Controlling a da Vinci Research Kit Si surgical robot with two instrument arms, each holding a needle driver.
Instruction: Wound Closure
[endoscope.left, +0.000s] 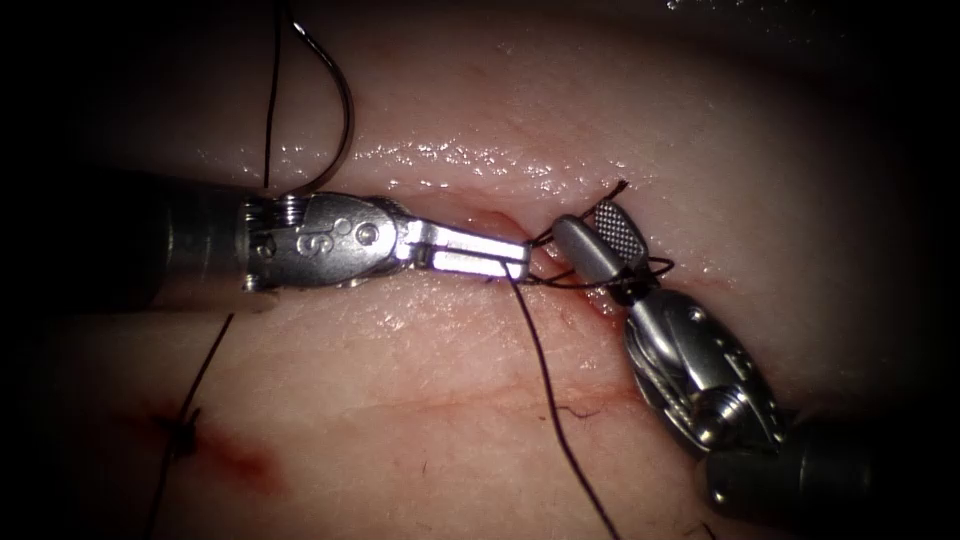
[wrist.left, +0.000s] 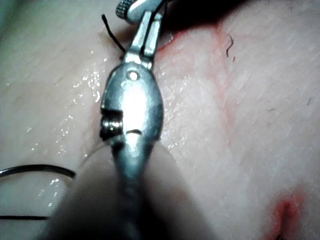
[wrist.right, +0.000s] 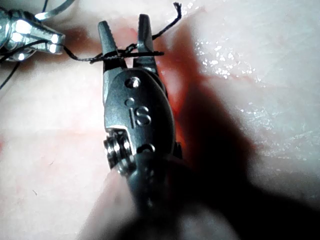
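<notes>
My left tool (endoscope.left: 518, 261) reaches in from the left, its jaws shut on the dark thread (endoscope.left: 545, 370) right at the cut (endoscope.left: 480, 215). From there the thread trails down over the tissue (endoscope.left: 400, 360). My right tool (endoscope.left: 583, 218) comes up from the lower right with jaws open, and thread loops (wrist.right: 125, 55) are wrapped around them. A short thread end (endoscope.left: 618, 186) sticks up beside it. The curved needle (endoscope.left: 347, 110) lies free at the upper left, held by neither tool; its lower end is hidden behind the left tool's wrist. The left jaws (wrist.left: 148, 27) stop just short of the right tool's tip.
An earlier knot (endoscope.left: 181, 430) sits at the lower left with a patch of red fluid (endoscope.left: 250, 465) beside it. A thread strand (endoscope.left: 271, 100) runs down next to the needle. Wet, shiny tissue (endoscope.left: 450, 155) lies above the cut.
</notes>
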